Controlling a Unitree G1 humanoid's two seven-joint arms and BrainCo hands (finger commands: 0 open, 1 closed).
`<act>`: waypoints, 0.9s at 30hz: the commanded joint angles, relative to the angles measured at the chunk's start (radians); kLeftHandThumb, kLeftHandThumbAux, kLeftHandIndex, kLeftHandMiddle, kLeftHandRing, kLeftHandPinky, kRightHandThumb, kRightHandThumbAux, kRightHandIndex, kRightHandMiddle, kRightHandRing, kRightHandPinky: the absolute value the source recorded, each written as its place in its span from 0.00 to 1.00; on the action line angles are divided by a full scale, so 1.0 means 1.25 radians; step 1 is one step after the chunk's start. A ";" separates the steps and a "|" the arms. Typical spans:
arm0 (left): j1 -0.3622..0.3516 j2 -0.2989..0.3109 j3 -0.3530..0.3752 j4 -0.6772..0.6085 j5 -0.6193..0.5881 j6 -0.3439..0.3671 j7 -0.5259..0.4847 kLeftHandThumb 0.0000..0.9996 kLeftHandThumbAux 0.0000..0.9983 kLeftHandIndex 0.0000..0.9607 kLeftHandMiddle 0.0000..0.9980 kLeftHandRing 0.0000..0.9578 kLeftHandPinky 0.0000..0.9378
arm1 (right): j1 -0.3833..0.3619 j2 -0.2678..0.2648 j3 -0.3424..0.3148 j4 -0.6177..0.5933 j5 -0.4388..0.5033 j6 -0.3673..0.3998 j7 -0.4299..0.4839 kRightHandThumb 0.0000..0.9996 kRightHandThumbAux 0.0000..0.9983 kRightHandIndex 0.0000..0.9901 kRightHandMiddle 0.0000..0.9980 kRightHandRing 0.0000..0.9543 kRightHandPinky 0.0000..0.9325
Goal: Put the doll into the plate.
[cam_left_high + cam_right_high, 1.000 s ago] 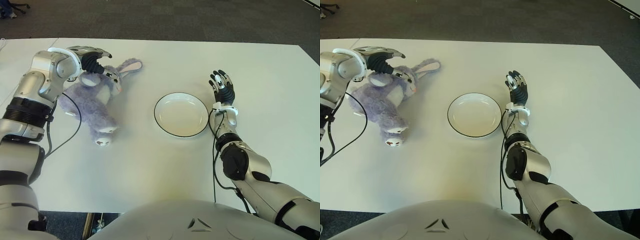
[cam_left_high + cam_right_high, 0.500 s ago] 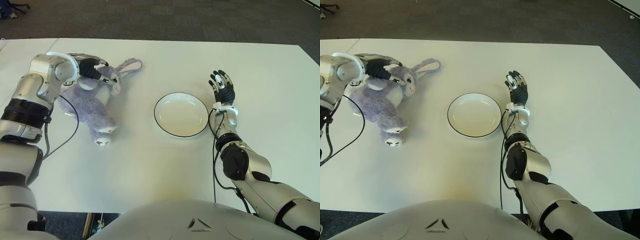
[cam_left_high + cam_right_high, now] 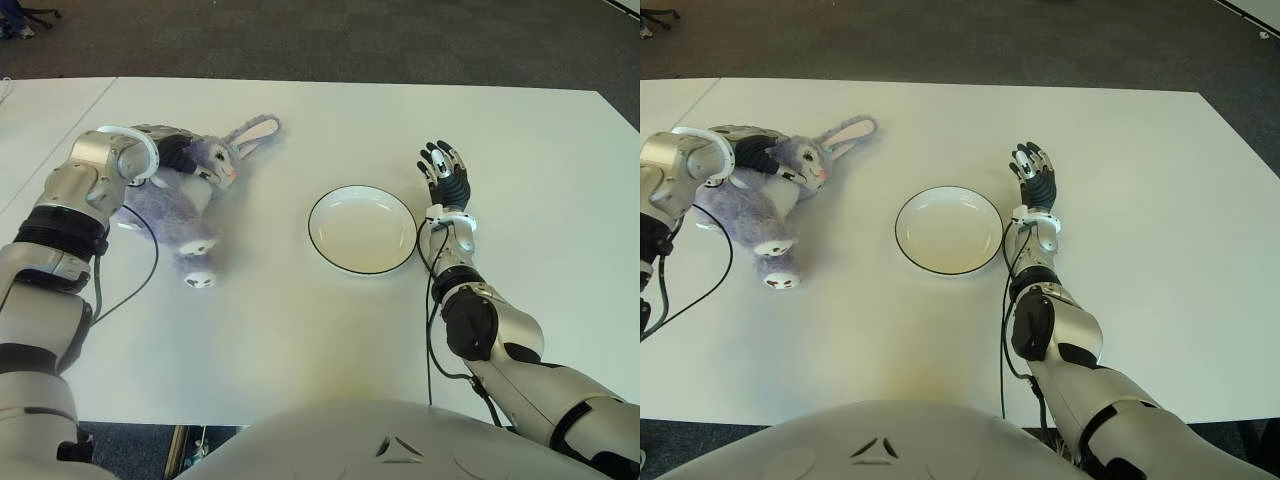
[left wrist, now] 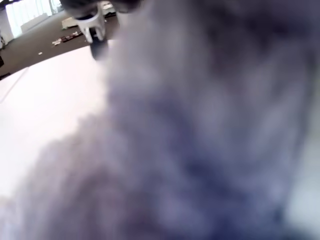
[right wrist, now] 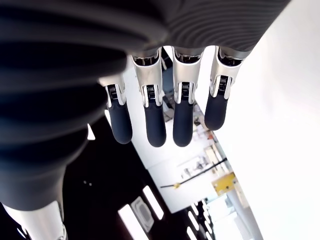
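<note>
A purple plush bunny doll (image 3: 170, 200) lies on its side at the left of the white table (image 3: 300, 330), with its pink-lined ears (image 3: 254, 130) pointing right and toward the table's far edge. My left hand (image 3: 186, 158) is pressed into the doll at its neck, dark fingers spread around the fur. Purple fur (image 4: 190, 150) fills the left wrist view. The white plate (image 3: 362, 230), with a dark rim, sits empty at the table's middle. My right hand (image 3: 443, 172) shows just right of the plate, its fingers (image 5: 155, 120) straight and holding nothing.
A black cable (image 3: 150, 262) loops from my left wrist across the table beside the doll's feet (image 3: 199, 278). Dark carpet (image 3: 350, 40) lies beyond the table's far edge.
My left hand has come down from above the doll's head onto its neck. The doll's body and feet have swung left and back. The right hand has not moved.
</note>
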 commanded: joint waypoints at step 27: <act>-0.062 -0.246 -0.157 0.435 0.146 0.133 0.331 0.00 0.37 0.00 0.00 0.00 0.00 | 0.164 0.013 -0.038 0.106 0.037 0.104 -0.020 0.04 0.75 0.24 0.26 0.25 0.25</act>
